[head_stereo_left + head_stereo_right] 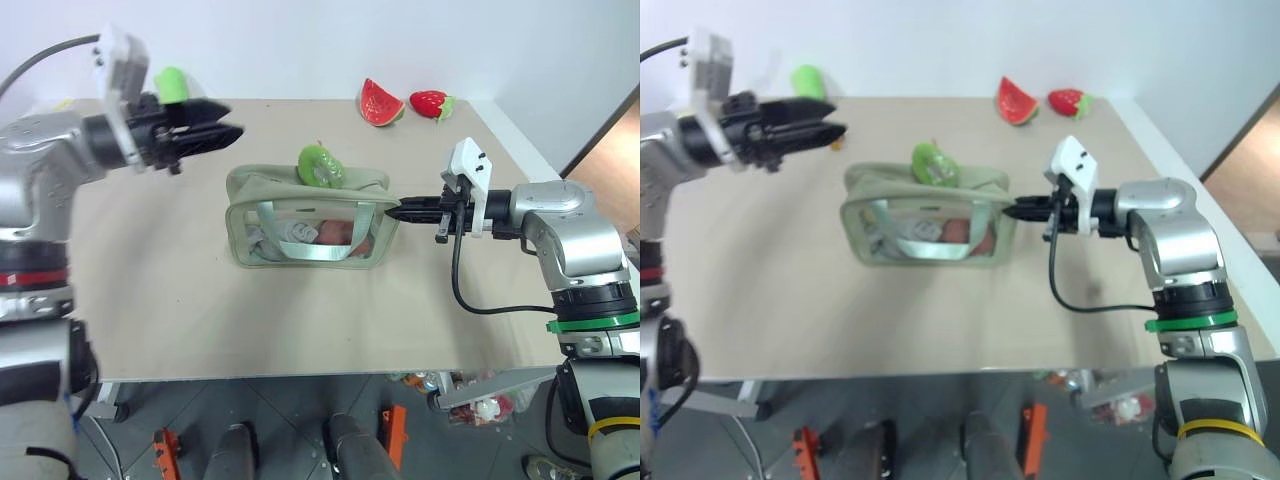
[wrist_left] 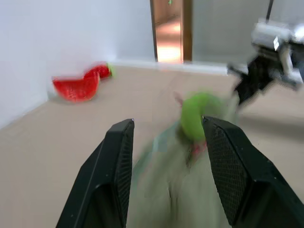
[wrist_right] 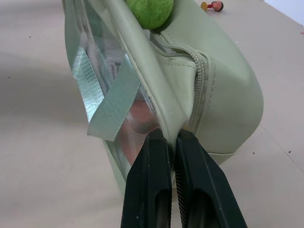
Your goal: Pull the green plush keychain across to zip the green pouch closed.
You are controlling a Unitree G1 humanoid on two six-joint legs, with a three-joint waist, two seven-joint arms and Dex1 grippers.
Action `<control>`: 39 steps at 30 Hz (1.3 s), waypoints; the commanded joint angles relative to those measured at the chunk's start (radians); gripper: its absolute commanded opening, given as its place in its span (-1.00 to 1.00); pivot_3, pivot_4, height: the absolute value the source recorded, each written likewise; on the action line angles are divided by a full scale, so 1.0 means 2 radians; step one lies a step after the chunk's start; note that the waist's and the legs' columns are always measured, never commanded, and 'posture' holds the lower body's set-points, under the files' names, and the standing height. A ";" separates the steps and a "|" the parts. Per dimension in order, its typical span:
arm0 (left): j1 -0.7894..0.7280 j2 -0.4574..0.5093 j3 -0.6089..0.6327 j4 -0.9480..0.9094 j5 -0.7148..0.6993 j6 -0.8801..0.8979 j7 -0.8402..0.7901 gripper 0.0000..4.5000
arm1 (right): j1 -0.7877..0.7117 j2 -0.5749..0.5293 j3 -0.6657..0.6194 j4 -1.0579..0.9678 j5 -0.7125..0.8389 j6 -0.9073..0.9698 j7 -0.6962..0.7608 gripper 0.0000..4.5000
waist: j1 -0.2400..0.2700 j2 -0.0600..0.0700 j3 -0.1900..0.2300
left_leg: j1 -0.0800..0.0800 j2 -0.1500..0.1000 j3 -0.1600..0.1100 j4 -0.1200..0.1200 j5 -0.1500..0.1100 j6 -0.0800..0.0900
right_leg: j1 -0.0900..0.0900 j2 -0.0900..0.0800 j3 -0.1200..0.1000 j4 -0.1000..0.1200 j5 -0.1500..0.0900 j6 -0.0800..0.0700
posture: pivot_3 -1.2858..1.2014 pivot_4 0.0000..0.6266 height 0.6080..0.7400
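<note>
Inside the green pouch (image 1: 305, 215), behind its window, lie small items.

Bare surface (image 1: 150, 300) runs wide along the near edge and both sides of the green pouch (image 1: 300, 225). A watermelon slice (image 1: 381, 103), strawberry (image 1: 430, 102) and green plush (image 1: 172, 84) crowd the far edge.

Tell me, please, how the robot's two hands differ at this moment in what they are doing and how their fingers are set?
The left hand hangs in the air beyond the left end of the green pouch, holding nothing; the right hand is at the pouch's right end, pinching its edge. The left hand's fingers stand apart; the right hand's are pressed together on the fabric. The left hand is away from the green plush keychain, as is the right. Both point roughly level, toward each other.
</note>
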 commanded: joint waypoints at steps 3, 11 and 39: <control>0.055 0.024 -0.003 -0.036 -0.002 0.010 -0.017 0.04 | -0.003 0.001 0.000 -0.006 0.000 -0.002 -0.004 -1.00 | 0.001 0.000 0.000 | 0.000 0.000 0.000 0.001 0.000 0.000 | 0.000 0.000 0.000 0.000 0.000 -0.001 | 0.03 -0.52 1.00; 0.073 0.005 -0.029 -0.028 0.020 -0.007 -0.005 0.04 | -0.004 0.000 -0.001 -0.009 0.001 0.000 -0.004 -1.00 | 0.001 0.000 0.000 | 0.000 0.000 0.000 0.001 0.000 0.000 | 0.000 0.000 0.000 0.000 0.000 -0.002 | 0.03 -0.52 1.00; 0.054 -0.032 -0.053 0.005 0.042 -0.029 0.011 -1.00 | 0.006 -0.020 -0.042 -0.031 0.050 0.034 0.000 0.05 | 0.002 0.000 0.000 | 0.000 0.000 0.000 0.001 0.000 0.000 | 0.000 0.000 0.000 0.000 0.000 -0.001 | 0.03 -0.52 1.00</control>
